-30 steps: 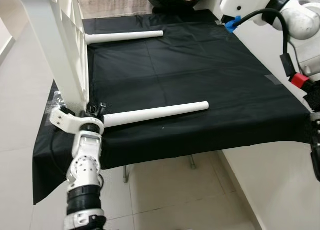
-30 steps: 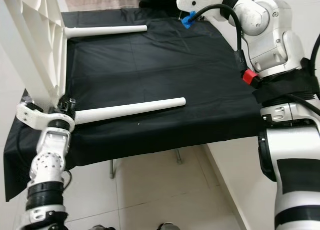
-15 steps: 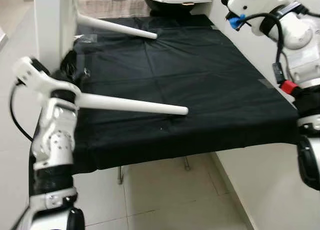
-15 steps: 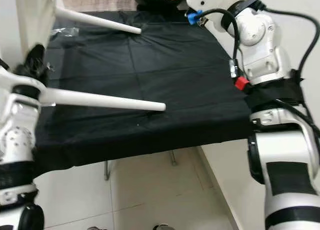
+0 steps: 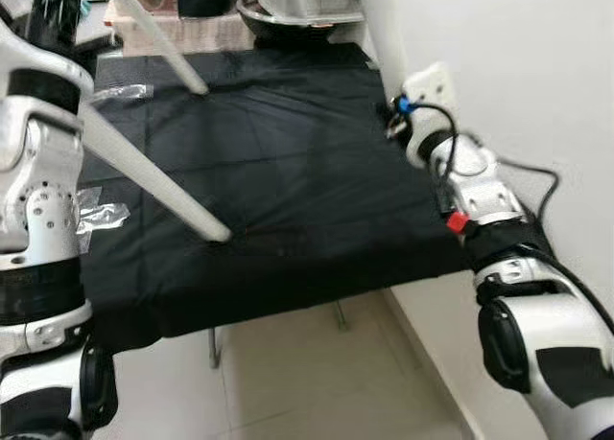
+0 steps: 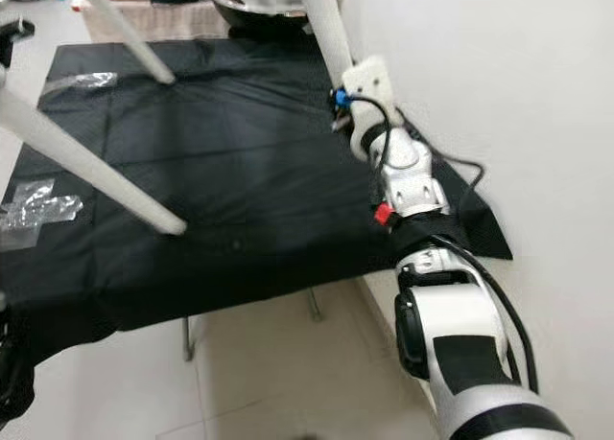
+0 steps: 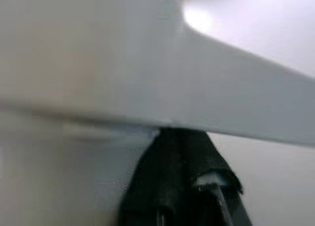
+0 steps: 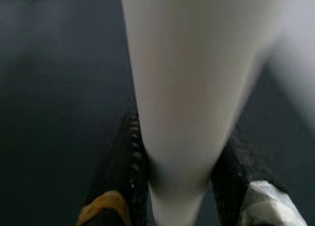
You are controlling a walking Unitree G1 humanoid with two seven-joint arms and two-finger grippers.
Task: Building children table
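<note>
Overhead, I see two white table legs (image 5: 153,176) slanting down over the bench (image 5: 317,220), which is draped in black cloth; the nearer leg's round tip rests on the cloth near the front edge, and the farther leg (image 5: 158,42) meets the cloth toward the back. My left arm (image 5: 38,172) stands raised at the left edge of the bench, beside the upper part of the nearer leg. From the left wrist, my left gripper (image 7: 187,186) presses its dark fingers up against a broad white surface of the table; I cannot tell how wide they are parted. My right arm (image 6: 403,172) reaches along the wall at the right edge of the bench to a third white leg (image 6: 326,23) that rises steeply there. From the right wrist, my right gripper (image 8: 179,186) has its two black fingers (image 8: 130,152) clamped on either side of that leg. Crumpled clear plastic wrap (image 6: 34,205) lies on the cloth at the left. A dark bowl (image 5: 288,9) sits behind the bench.
</note>
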